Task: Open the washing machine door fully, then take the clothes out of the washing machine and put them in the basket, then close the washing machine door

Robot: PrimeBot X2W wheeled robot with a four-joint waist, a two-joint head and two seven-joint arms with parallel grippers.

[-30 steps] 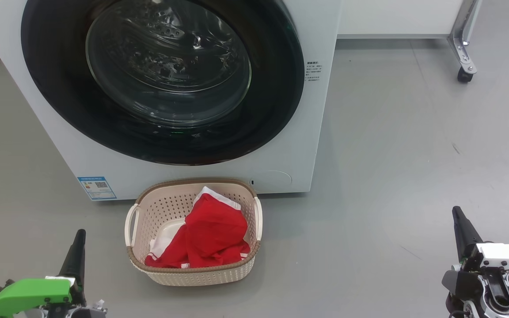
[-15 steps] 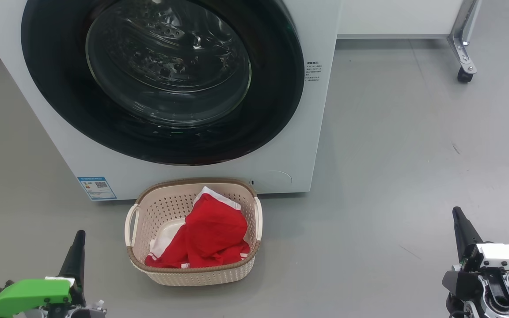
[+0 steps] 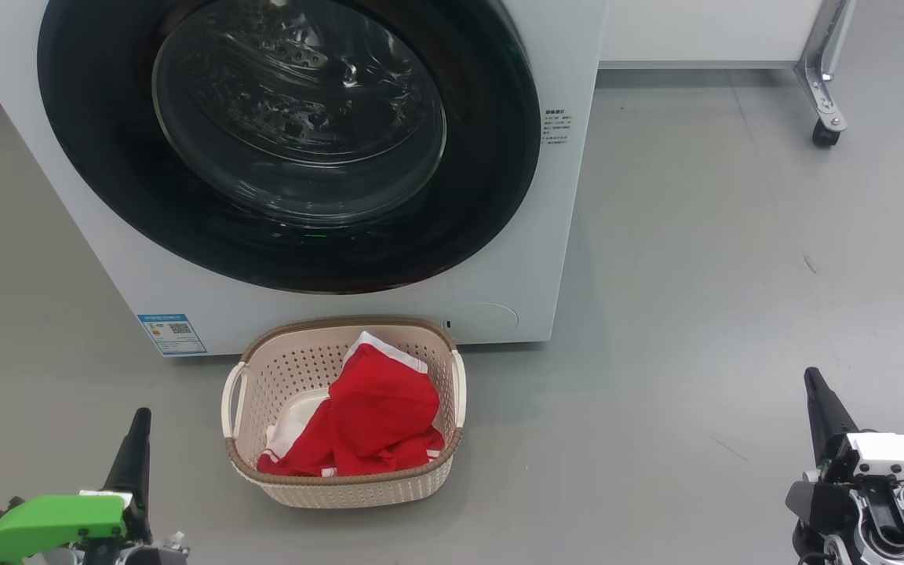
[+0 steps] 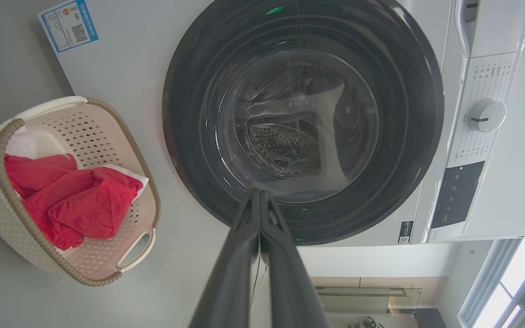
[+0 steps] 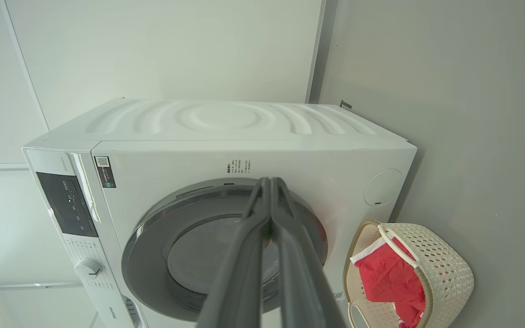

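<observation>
Head view: washing machine door (image 3: 107,180) is sitting shut, flush with the front of the white washing machine (image 3: 499,282). Cream basket (image 3: 342,490) is standing on the grey floor (image 3: 695,275) just in front of the machine, below the door and near the blue label sticker (image 3: 172,333). Red clothes (image 3: 377,424) are lying bunched inside the basket, with white trim showing. Left pincer (image 3: 140,416) is hovering at lower left and right pincer (image 3: 813,377) at lower right. Both are well apart from basket and machine, each showing as a single dark spike.

Left wrist view: fingers are pressing together at the tips and gripping nothing, tips lining up over the door's lower black ring. Perforated drum is showing through the glass. Control knob (image 4: 486,115) is sitting beside the door.

Right wrist view: fingers are meeting at the tips with nothing between them, overlapping the door's edge. Basket with the clothes is sitting against the machine's front.
</observation>
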